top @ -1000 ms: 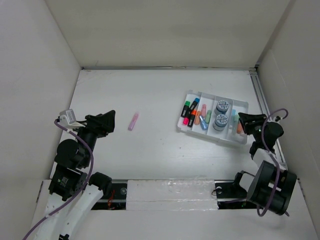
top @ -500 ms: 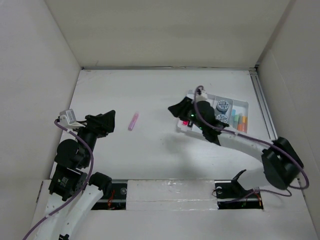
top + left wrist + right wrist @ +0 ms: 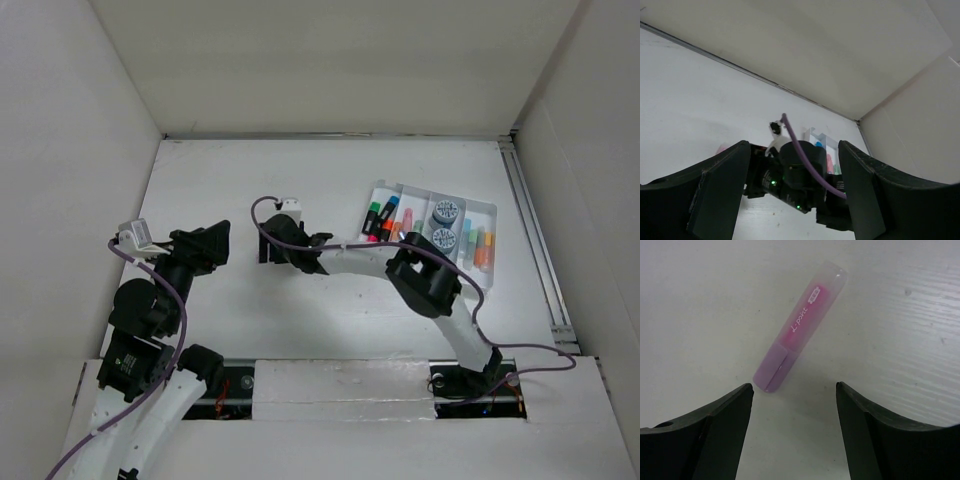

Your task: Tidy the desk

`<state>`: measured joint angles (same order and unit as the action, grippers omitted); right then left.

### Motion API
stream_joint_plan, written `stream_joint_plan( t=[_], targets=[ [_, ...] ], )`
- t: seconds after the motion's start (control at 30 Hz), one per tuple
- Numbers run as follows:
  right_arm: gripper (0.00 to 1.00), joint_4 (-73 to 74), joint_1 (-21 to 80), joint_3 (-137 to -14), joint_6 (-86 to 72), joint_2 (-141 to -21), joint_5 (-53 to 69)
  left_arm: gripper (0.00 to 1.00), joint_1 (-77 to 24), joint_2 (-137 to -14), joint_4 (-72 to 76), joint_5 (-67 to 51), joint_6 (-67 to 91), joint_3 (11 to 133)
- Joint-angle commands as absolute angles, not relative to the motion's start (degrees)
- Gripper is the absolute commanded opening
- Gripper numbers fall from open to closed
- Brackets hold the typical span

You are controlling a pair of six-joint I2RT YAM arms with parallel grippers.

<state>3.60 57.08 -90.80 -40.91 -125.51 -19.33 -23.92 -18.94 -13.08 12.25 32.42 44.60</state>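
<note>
Over the middle of the white counter [image 3: 330, 180], my right tool [image 3: 792, 390] hangs spread wide above a pink highlighter [image 3: 800, 340] lying flat; my left tool [image 3: 793, 147], also spread, hovers at left.

Right arm far out leftward, right end effector [image 3: 270, 246] with fingers wide apart (left end effector [image 3: 214, 243] likewise).

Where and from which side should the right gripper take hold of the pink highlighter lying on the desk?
Mid-barrel, near the printed label, coming straight down from above. The pink highlighter lies flat on the desk, with bare surface on both long sides, so the jaws can close across its narrow width. It sits diagonal to the open right gripper, so a wrist turn likely helps.
</note>
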Motion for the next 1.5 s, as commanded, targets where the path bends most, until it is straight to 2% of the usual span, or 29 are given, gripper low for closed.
stream_joint_plan(
  t=[0.0,0.17,0.4,0.47,0.5,0.53,0.57,0.63,0.97,1.07,1.1,1.13,1.23,1.3,1.33,1.43,1.47],
  targets=[
    [0.73,11.24,57.83,-98.60,-38.06,-128.13,-24.34,0.67,-24.08,-18.72,-10.63,11.95,32.08,45.00],
    [0.74,17.30,59.41,-107.47,-37.00,-134.38,-29.08,0.67,-24.08,-18.89,-10.46,11.69,31.99,45.00],
    [0.74,20.92,61.69,-113.37,-36.12,-140.01,-34.27,0.67,-24.08,-18.81,-10.55,11.60,32.08,45.00],
    [0.72,19.69,61.70,-113.20,-35.95,-139.83,-34.10,0.67,-24.08,-18.81,-10.55,11.60,32.08,45.00],
    [0.64,19.17,62.22,-113.38,-35.60,-139.92,-33.49,0.67,-24.08,-18.72,-10.46,11.60,32.08,45.00],
    [0.59,19.42,62.23,-114.68,-35.25,-140.62,-33.23,0.67,-24.08,-18.72,-10.55,11.60,32.08,45.00],
    [0.59,19.42,62.23,-114.70,-35.24,-140.62,-33.22,0.67,-24.08,-18.72,-10.55,11.60,32.08,45.00],
    [0.48,20.74,62.23,-115.14,-35.33,-141.24,-33.75,0.67,-24.08,-18.54,-10.55,11.86,31.99,45.00],
    [0.51,19.95,61.61,-113.64,-34.89,-141.06,-34.63,0.67,-24.08,-18.46,-10.46,11.34,31.99,44.91],
    [0.29,19.25,61.08,-112.86,-34.72,-140.19,-34.02,0.67,-24.08,-18.54,-10.46,11.34,31.99,44.82],
    [0.16,18.03,61.08,-111.20,-34.80,-139.84,-34.27,0.67,-24.08,-18.37,-10.55,11.25,31.99,44.82],
    [0.12,17.23,61.08,-110.05,-35.07,-138.62,-34.45,0.67,-24.08,-18.37,-10.55,11.34,31.99,44.82],
    [0.03,13.11,61.08,-102.97,-37.26,-134.93,-35.24,0.67,-24.08,-18.28,-10.55,11.25,31.99,44.74],
    [0.02,10.31,61.08,-100.83,-38.05,-131.77,-35.85,0.67,-24.08,-18.19,-10.55,11.34,31.99,44.74],
    [0.02,8.63,61.08,-95.68,-38.32,-129.75,-35.86,0.67,-24.08,-18.19,-10.55,11.25,31.91,44.74],
    [0.01,0.63,60.56,-86.34,-39.37,-118.77,-34.11,0.67,-24.08,-18.28,-10.55,11.25,31.91,44.82],
    [0.01,-2.60,59.08,-79.78,-39.72,-112.13,-33.14,0.67,-24.08,-18.19,-10.46,11.08,31.90,44.74]
  ],
)
